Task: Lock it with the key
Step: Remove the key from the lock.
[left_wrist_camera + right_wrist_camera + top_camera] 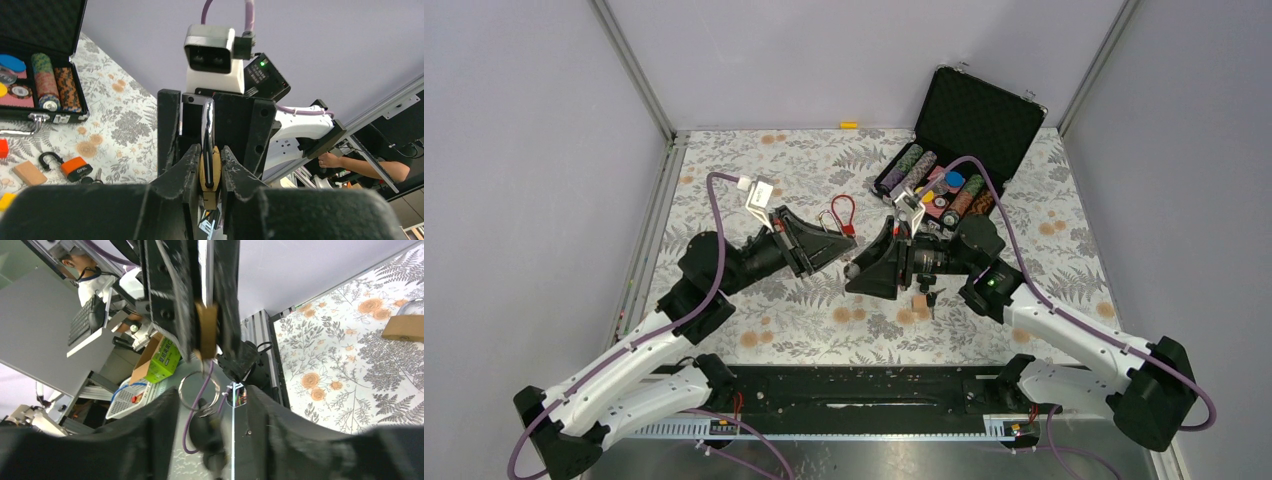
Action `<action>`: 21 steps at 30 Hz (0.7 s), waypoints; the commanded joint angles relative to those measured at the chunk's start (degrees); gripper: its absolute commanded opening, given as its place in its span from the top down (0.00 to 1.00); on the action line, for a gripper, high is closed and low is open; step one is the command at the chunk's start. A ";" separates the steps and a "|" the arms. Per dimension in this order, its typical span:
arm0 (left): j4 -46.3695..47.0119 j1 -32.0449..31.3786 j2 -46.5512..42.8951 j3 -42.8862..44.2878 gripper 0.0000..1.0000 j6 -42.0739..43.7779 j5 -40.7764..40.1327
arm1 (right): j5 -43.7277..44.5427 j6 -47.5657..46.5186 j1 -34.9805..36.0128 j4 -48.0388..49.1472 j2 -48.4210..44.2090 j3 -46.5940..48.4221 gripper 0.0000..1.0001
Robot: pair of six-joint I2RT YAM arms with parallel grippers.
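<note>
My left gripper (208, 155) is shut on a small brass padlock (210, 172), held by its flat sides with the steel shackle (207, 125) pointing away. In the right wrist view the padlock (206, 332) sits at the top between the left fingers. A key ring (199, 390) hangs under it, with a blurred dark-headed key (210, 435) dangling. My right gripper (212, 397) is open, one finger on each side of the ring and key, touching neither. In the top view the left gripper (829, 243) and right gripper (874, 265) meet tip to tip at the table's middle.
An open black case (1009, 125) with rows of poker chips stands at the back right. A red padlock (842, 215) lies behind the grippers. An orange padlock (75, 167) and a wooden block (29, 172) lie by the right arm. The table's near rail (854, 400) runs below.
</note>
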 commanded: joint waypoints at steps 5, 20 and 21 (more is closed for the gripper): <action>0.50 0.26 0.15 6.01 1.00 4.56 0.40 | 5.38 -3.90 0.05 2.27 -2.93 0.66 0.19; -0.90 0.32 1.10 8.45 1.00 7.38 3.17 | 7.18 -0.14 0.08 9.73 2.04 5.31 0.37; -0.84 0.32 1.11 8.45 1.00 7.37 3.10 | 7.05 0.08 0.08 9.76 2.25 5.38 0.40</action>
